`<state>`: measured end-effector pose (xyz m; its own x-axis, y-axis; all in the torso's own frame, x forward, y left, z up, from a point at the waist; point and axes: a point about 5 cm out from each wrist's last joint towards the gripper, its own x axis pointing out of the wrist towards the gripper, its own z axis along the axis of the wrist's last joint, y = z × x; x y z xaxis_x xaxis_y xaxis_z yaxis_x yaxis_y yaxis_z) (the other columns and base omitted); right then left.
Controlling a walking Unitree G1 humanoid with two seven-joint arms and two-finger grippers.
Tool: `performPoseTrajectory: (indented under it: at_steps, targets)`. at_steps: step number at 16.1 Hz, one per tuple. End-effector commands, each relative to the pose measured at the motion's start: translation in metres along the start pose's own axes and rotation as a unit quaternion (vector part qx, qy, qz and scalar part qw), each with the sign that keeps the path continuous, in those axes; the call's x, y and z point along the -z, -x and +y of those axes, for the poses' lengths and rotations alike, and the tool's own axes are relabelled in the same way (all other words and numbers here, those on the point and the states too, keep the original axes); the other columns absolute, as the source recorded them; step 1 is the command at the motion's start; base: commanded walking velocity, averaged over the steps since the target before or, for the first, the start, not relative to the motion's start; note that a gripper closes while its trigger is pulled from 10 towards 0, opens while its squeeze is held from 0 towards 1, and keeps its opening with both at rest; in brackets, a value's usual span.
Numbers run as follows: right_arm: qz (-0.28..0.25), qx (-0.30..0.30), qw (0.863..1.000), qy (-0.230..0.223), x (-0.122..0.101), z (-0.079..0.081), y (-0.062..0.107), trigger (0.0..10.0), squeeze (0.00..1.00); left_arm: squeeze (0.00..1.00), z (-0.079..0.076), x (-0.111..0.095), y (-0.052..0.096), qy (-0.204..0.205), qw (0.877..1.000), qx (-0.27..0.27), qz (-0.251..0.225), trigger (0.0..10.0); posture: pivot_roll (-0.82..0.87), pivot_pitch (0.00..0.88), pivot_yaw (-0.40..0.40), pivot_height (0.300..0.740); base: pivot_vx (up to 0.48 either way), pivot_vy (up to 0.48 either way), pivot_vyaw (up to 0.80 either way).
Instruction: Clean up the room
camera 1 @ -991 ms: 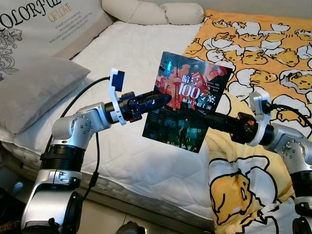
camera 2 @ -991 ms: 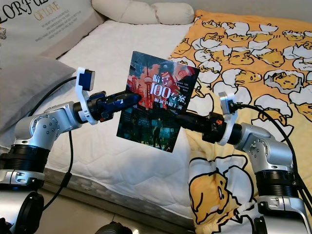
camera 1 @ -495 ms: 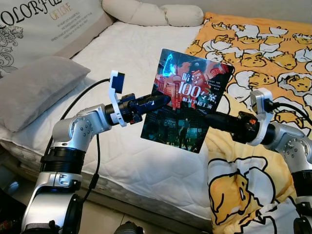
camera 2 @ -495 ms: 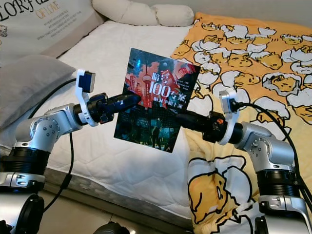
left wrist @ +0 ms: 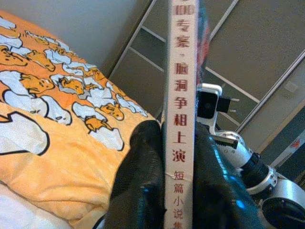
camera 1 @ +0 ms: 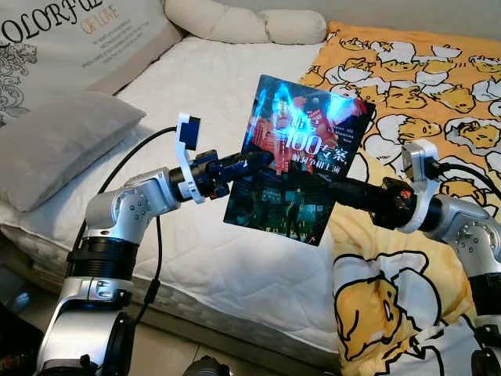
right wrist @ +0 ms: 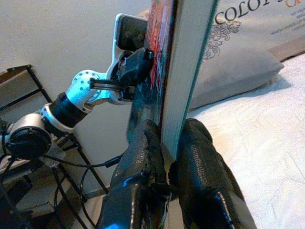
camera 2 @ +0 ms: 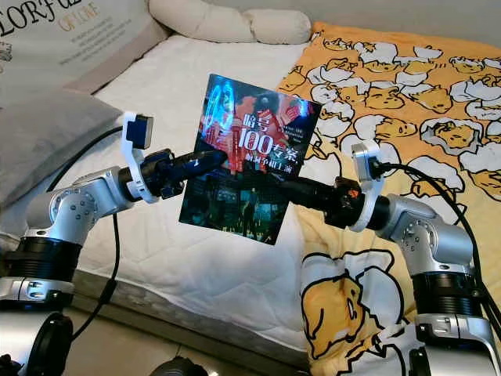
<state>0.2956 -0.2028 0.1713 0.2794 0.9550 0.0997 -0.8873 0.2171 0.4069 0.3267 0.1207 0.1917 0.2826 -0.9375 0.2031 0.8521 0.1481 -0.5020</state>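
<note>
While your two arms reach inward above the bed's near edge, you hold the book [camera 1: 296, 160] upright between them, cover toward the head camera; your left gripper [camera 1: 254, 159] is clamped on its spine edge, fingers [left wrist: 138, 186] pressed to either side; your right gripper [camera 2: 296, 190] pinches the opposite page edge, fingers [right wrist: 143, 157] closed on it; beneath lies the white mattress [camera 1: 211, 94]; the grey pillow [camera 1: 55, 141] sits to your left, the yellow patterned duvet [camera 1: 423, 86] to your right; beyond, a long cream bolster [camera 1: 243, 19].
</note>
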Motion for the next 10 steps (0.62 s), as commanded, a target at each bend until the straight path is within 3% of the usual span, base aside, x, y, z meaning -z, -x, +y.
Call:
performPoseTrajectory:
  at_steps: [1, 2, 3, 4, 7, 10]
  targets:
    - [-0.008, -0.008, 1.000, 0.019, -0.009, 0.003, -0.005, 10.0, 0.00, 0.00, -0.002, -0.008, 0.001, -0.016, 1.000, -0.004, -0.023, 0.0, -0.05, 0.000, 0.053, 0.740, 0.000, 0.000, 0.00]
    - [-0.007, 0.000, 1.000, 0.006, -0.008, 0.002, -0.004, 10.0, 0.00, 0.00, -0.002, -0.009, 0.002, -0.019, 0.999, -0.006, -0.027, 0.0, -0.05, 0.000, 0.054, 0.740, 0.000, 0.000, 0.00]
    - [-0.008, 0.003, 1.000, 0.002, -0.007, 0.001, -0.004, 10.0, 0.15, 0.00, -0.003, -0.009, 0.002, -0.020, 0.999, -0.007, -0.029, 0.0, -0.05, 0.000, 0.054, 0.740, 0.000, 0.000, 0.00]
    - [-0.012, 0.010, 1.000, -0.004, -0.006, 0.000, -0.003, 10.0, 0.97, 0.00, -0.004, -0.010, 0.004, -0.021, 0.999, -0.009, -0.034, 0.0, -0.05, 0.000, 0.055, 0.740, 0.000, 0.000, 0.00]
    - [-0.026, 0.032, 0.999, -0.010, -0.004, -0.003, -0.002, 10.0, 1.00, 0.00, -0.004, -0.010, 0.007, -0.023, 0.999, -0.019, -0.042, 0.0, -0.05, 0.000, 0.057, 0.740, 0.000, 0.000, 0.00]
    - [-0.043, 0.134, 0.990, 0.002, 0.001, -0.014, 0.013, 10.0, 1.00, 0.00, -0.004, -0.011, 0.018, -0.053, 0.996, -0.057, -0.039, 0.0, -0.04, 0.000, 0.056, 0.740, 0.000, 0.000, 0.00]
